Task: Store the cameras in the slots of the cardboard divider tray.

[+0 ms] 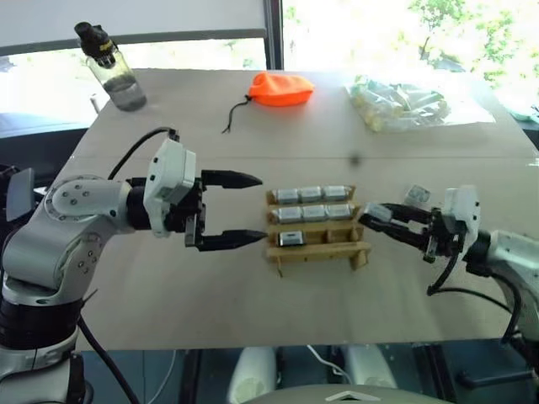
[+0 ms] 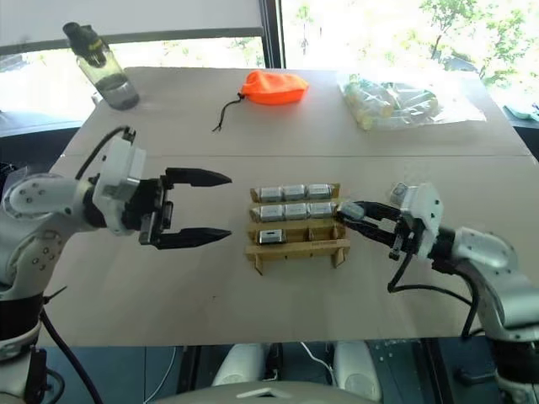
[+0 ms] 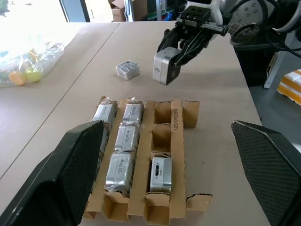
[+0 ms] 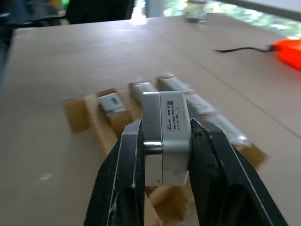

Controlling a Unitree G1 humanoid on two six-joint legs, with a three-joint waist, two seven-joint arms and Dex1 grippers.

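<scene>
The cardboard divider tray (image 1: 360, 253) sits mid-table. Its back and middle rows each hold three cameras (image 1: 312, 194), and one more camera (image 3: 160, 173) lies in the front row's left slot. The other two front slots are bare. My right gripper (image 4: 165, 141) is shut on a silver-grey camera (image 3: 165, 68), held level just off the tray's right end. Another camera (image 1: 415, 195) lies loose on the table behind that gripper. Just left of the tray, my left gripper (image 1: 261, 208) is open wide and points at it, with nothing between its fingers.
An orange drawstring pouch (image 1: 280, 88) lies at the back centre. A clear plastic bag (image 1: 404, 105) of pale tubes is at the back right, and a water bottle (image 1: 114, 71) stands at the back left corner. Bare tabletop runs in front of the tray.
</scene>
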